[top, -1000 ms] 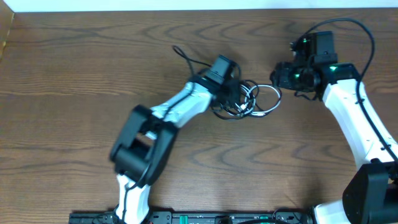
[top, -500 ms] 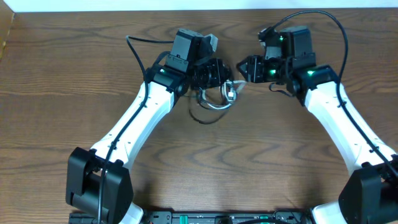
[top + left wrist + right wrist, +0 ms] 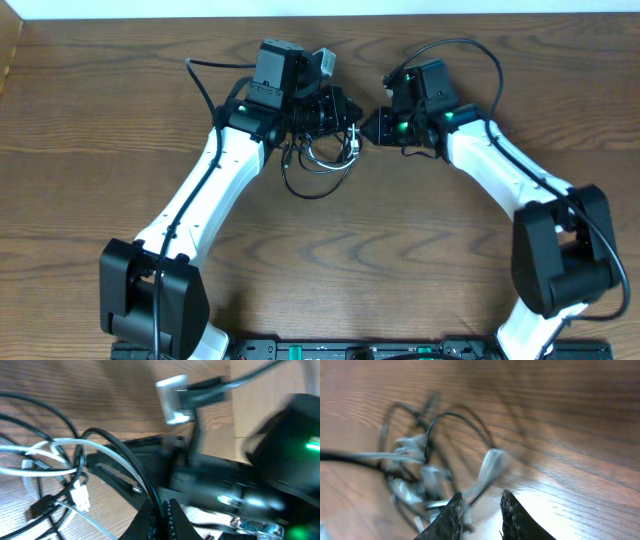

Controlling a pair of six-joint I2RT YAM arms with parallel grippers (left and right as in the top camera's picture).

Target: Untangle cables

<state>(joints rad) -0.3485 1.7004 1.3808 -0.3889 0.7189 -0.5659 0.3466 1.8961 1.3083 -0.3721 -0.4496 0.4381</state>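
I am pinching the black cable point(image 3: 120, 467) in my left hand point(image 3: 160, 512), fingers pressed together; the white cable point(image 3: 20, 471) is tangling with it over the table point(image 3: 420, 250), and my right hand point(image 3: 481, 510) is hovering just beside them, fingers narrowly parted

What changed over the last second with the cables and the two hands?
The left hand rose, taking the tangled cables along. The right hand moved to the robot's left and now sits close beside the tangle, fingers apart. The left hand stayed clamped on the cables throughout.
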